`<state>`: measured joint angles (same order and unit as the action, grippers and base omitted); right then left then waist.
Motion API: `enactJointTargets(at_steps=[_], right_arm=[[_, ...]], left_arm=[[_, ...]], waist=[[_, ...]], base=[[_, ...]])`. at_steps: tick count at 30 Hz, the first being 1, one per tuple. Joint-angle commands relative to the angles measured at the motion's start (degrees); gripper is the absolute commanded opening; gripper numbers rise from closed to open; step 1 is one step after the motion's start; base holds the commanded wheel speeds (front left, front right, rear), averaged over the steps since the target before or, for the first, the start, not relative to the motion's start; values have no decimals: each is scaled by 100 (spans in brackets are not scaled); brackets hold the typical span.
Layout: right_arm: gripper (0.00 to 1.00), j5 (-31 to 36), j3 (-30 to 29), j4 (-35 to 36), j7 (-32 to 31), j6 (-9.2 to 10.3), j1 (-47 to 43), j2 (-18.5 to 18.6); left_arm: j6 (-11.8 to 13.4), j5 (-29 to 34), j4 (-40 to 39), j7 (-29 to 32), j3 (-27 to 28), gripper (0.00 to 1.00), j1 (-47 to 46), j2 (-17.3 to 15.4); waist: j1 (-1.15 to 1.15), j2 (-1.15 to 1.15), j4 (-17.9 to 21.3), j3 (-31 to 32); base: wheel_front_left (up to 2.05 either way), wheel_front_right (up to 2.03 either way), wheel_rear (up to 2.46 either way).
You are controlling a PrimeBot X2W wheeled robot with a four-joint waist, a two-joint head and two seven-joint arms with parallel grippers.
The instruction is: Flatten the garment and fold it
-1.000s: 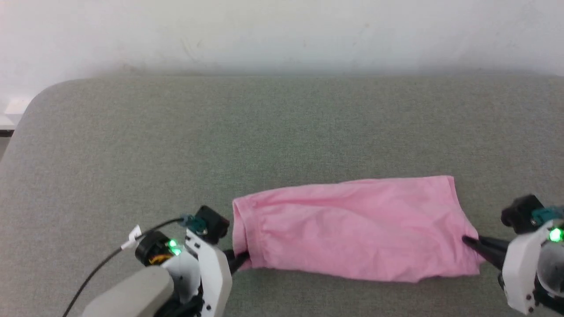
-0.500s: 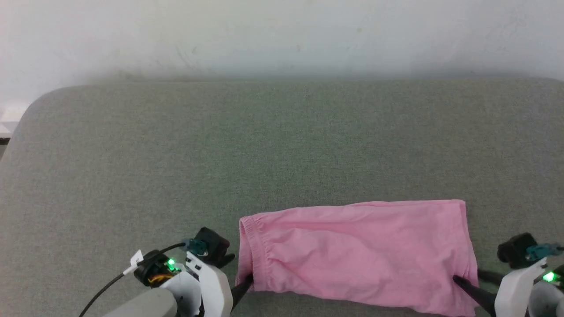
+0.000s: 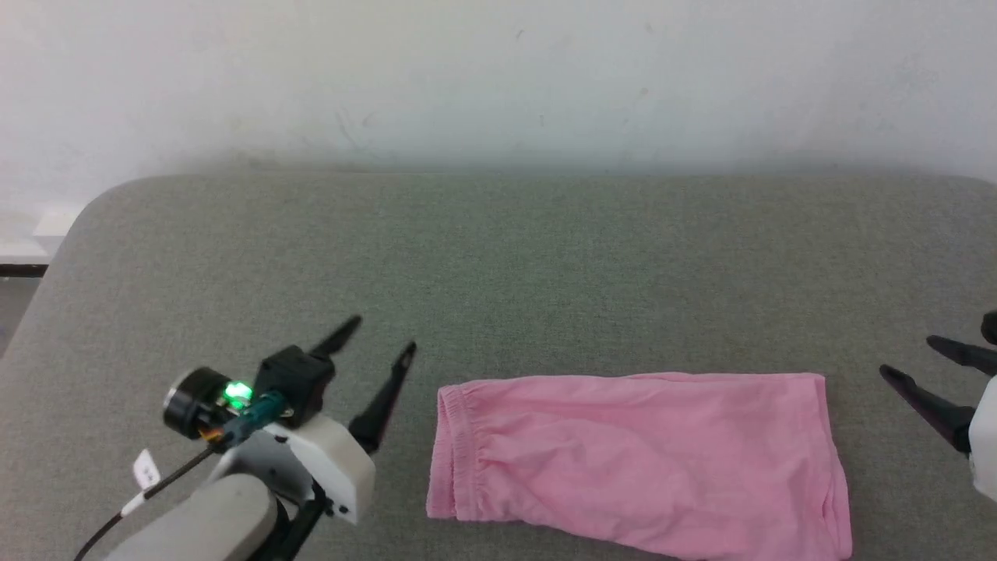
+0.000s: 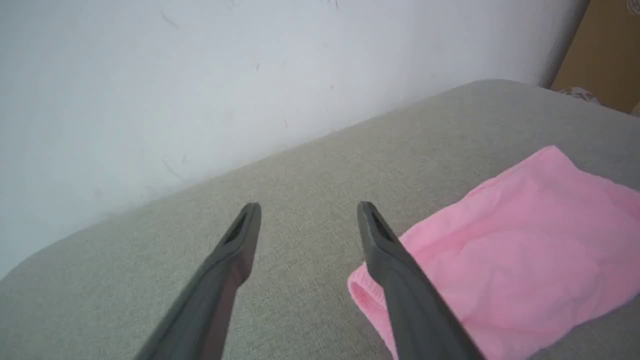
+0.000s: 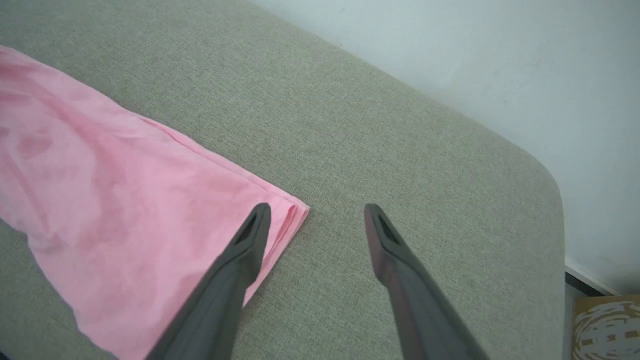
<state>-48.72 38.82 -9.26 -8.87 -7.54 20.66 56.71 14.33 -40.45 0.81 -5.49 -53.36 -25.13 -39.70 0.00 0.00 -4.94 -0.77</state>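
Grips dropped: left tool [image 3: 383, 333], right tool [image 3: 907, 355] splayed at 9, 3 o'clock of garment [image 3: 639, 452]; limp, light, pinch corners.

Bright, even, diffuse light: the wall [image 3: 498, 78] nearly washes out, only a faint shadow band where it meets the bench [image 3: 545, 257]. Head view slightly soft; wrist views bow at the edges.

The left gripper [image 4: 308, 207] hangs with fingers spread over the grey cushion [image 4: 320, 155]. The pink shorts [image 4: 510, 240] lie just beside its right-hand finger, and the white wall [image 4: 200, 75] is ahead.
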Motion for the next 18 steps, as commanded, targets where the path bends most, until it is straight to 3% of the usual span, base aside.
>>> enactJointTargets(at_steps=[1, 5, 9, 14, 18], right_arm=[[100, 35, -119, 140, -249, 5, -150, 16], [100, 34, -424, 394, -1031, 5, -297, -36], [100, -1, -633, 344, -1756, 5, -461, -274], [100, 100, -902, -24, -2259, 5, -604, -826], [100, 268, -1184, -459, -2409, 5, -589, -1356]], left_arm=[[231, 168, -42, -249, 136, 100, 70, -36], [930, 516, -37, -797, 533, 100, 132, 34], [1502, 860, -66, -941, 1028, 100, 355, 251], [1875, 1545, -400, -949, 1759, 100, 836, 698], [1881, 2033, -524, -950, 2328, 100, 1264, 1096]], waist=[[0, 0, -19, -22], [0, 0, -30, -103], [0, 0, -48, -218], [0, 0, -110, -410], [0, 0, -182, -557]], base=[[0, 0, 0], [0, 0, 0], [0, 0, 0], [0, 0, 0], [0, 0, 0]])
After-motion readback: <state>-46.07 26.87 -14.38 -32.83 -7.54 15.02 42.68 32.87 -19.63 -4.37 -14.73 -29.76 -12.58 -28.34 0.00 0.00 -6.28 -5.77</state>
